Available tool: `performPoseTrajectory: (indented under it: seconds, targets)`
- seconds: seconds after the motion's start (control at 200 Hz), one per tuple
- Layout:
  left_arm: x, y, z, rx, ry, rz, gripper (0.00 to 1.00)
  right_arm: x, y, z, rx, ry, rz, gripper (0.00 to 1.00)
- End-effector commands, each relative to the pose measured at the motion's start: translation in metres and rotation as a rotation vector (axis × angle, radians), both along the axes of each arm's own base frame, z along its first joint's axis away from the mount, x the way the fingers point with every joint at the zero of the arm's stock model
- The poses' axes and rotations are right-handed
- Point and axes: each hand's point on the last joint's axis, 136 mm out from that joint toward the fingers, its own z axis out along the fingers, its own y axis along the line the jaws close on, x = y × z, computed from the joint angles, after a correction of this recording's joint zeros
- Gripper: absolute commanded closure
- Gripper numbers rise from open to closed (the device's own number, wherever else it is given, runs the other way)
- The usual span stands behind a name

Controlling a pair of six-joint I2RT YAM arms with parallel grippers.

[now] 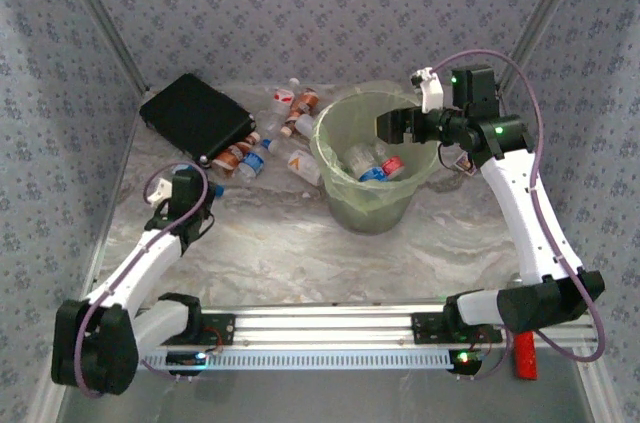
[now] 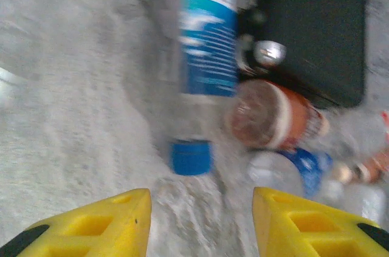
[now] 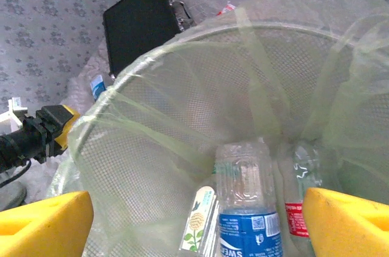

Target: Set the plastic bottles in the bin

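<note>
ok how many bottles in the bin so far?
3 in the right wrist view: blue-labelled bottle in the middle, red-labelled bottle to its right, flower-labelled bottle to its left. More may be hidden.

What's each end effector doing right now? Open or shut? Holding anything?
Left end effector: open part way, empty, a blue-capped bottle lying just ahead.
Right end effector: wide open above the bin, holding nothing.

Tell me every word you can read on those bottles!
"SWE": cut-off white letters on the blue label of the clear bottle in the bin.
Red-label bottle beside it: too small to read.
Blue-label bottle in the left wrist view: too blurred to read.
</note>
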Motion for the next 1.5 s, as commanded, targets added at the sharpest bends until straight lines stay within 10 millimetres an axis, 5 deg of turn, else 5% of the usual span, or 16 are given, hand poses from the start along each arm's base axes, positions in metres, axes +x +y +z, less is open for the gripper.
performPoseTrajectory:
  seconds: [0.0,0.085,0.19,0.435,0.61,0.76,1.154,1.494]
  targets:
    - [0.006,-0.025,0.036,0.047,-0.055,-0.205,0.52,-0.004,0.009,0.023,0.056,-0.042,0.03,0.09]
    - [0.0,-0.027,0.046,0.072,-0.043,-0.252,0.49,-0.003,0.011,0.024,0.04,-0.042,0.033,0.09]
    - [-0.013,-0.013,0.053,0.204,-0.01,-0.289,0.3,-0.004,0.01,0.024,0.026,-0.043,0.027,0.09]
    - [-0.032,0.074,0.064,0.405,0.173,-0.173,0.01,-0.002,0.005,0.009,-0.014,-0.013,0.007,0.09]
    - [-0.026,0.132,0.063,0.49,0.36,-0.143,0.0,0.004,0.007,0.001,-0.01,-0.002,0.011,0.09]
    - [-0.011,0.165,0.031,0.478,0.505,-0.169,0.0,0.012,0.01,-0.004,-0.001,0.015,0.028,0.09]
    - [0.003,0.196,-0.035,0.379,0.656,-0.277,0.0,0.013,0.001,-0.006,-0.031,0.017,-0.002,0.1]
    - [0.005,0.176,-0.075,0.219,0.64,-0.291,0.0,0.011,-0.001,0.004,-0.031,-0.006,-0.017,0.09]
